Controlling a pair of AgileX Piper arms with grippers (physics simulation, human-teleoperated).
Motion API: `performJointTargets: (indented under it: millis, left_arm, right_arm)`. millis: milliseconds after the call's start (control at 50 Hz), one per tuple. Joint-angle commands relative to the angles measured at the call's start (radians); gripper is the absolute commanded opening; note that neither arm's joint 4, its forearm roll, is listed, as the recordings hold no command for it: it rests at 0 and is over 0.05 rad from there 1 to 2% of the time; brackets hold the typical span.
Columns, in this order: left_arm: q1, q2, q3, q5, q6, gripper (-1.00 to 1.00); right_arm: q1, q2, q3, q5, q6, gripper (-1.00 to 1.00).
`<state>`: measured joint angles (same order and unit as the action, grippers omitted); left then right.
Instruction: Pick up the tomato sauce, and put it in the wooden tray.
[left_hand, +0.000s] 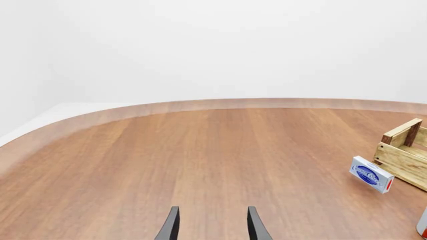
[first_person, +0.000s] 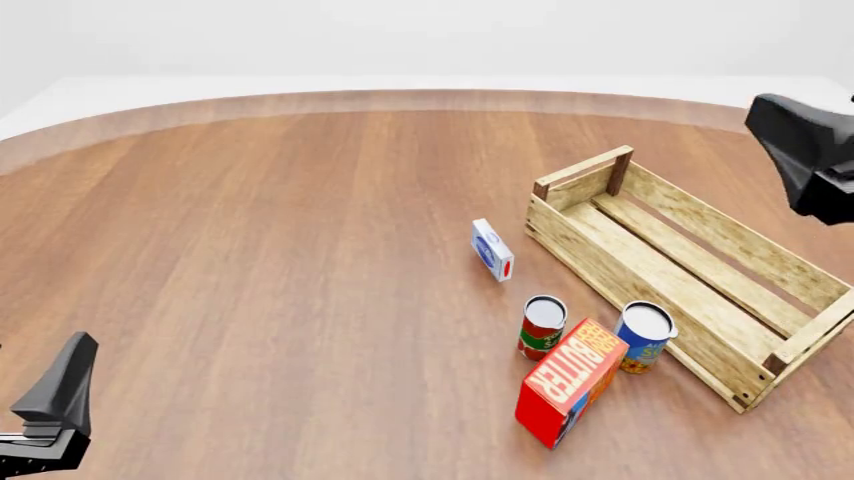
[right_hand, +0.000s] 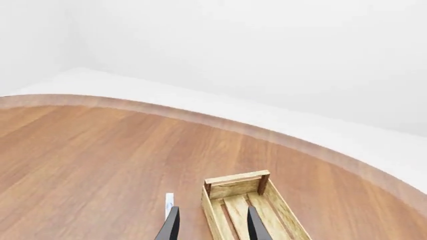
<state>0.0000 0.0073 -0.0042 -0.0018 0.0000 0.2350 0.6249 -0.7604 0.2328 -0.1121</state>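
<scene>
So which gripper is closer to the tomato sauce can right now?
Right. The right gripper hangs over the tray, beyond the can; the left gripper sits far across the table.

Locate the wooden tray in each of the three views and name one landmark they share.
Front view: the wooden tray sits right of centre, empty, angled toward the near right.
Left wrist view: only one corner of it shows at the frame's edge.
Right wrist view: its end shows just beyond the right gripper.
Shared landmark: the small blue-and-white box beside the tray.
</scene>
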Motion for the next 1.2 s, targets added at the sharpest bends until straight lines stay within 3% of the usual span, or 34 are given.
performJointTargets:
  millis: [20,60,160,220,280,420,480,520,560,600,620,640,800,1020,1060,1200]
  left_arm:
    - [0.000,0.000,0.000,0.000,0.000,1.00]
    - [0.000,0.000,0.000,0.000,0.000,1.00]
    - [0.000,0.000,0.000,0.000,0.000,1.00]
    - [0.000,0.000,0.000,0.000,0.000,1.00]
    - [0.000,0.000,0.000,0.000,0.000,1.00]
    - [0.000,0.000,0.000,0.000,0.000,1.00]
    - [0.000,0.000,0.000,0.000,0.000,1.00]
    - [0.000,0.000,0.000,0.000,0.000,1.00]
    - [0.000,0.000,0.000,0.000,0.000,1.00]
    - [0.000,0.000,0.000,0.000,0.000,1.00]
    - [0.000,0.000,0.000,0.000,0.000,1.00]
    - [0.000,0.000,0.000,0.000,0.000,1.00]
    - [0.000,0.000,0.000,0.000,0.000,1.00]
    - [0.000,0.000,0.000,0.000,0.000,1.00]
    - [0.000,0.000,0.000,0.000,0.000,1.00]
    - [0.000,0.000,0.000,0.000,0.000,1.00]
  right_arm:
    - [0.079,0.302,-0.323,0.151,-0.107,1.00]
    - [0.095,0.370,-0.371,0.201,-0.121,1.00]
    - [0.090,0.502,-0.434,0.274,-0.232,1.00]
    - [0.114,0.562,-0.477,0.322,-0.218,1.00]
    - [0.130,0.631,-0.504,0.361,-0.250,1.00]
    - [0.102,0.760,-0.658,0.473,-0.251,1.00]
    - [0.115,0.784,-0.708,0.509,-0.262,1.00]
    - [0.097,0.839,-0.757,0.572,-0.302,1.00]
    - [0.096,0.853,-0.779,0.584,-0.298,1.00]
    - [0.098,0.861,-0.780,0.587,-0.306,1.00]
    - [0.104,0.849,-0.754,0.565,-0.337,1.00]
    - [0.123,0.865,-0.734,0.568,-0.309,1.00]
    - [0.154,0.914,-0.600,0.506,-0.298,1.00]
    - [0.180,0.962,-0.564,0.501,-0.261,1.00]
    - [0.219,0.986,-0.535,0.493,-0.233,1.00]
    - [0.222,1.018,-0.473,0.443,-0.245,1.00]
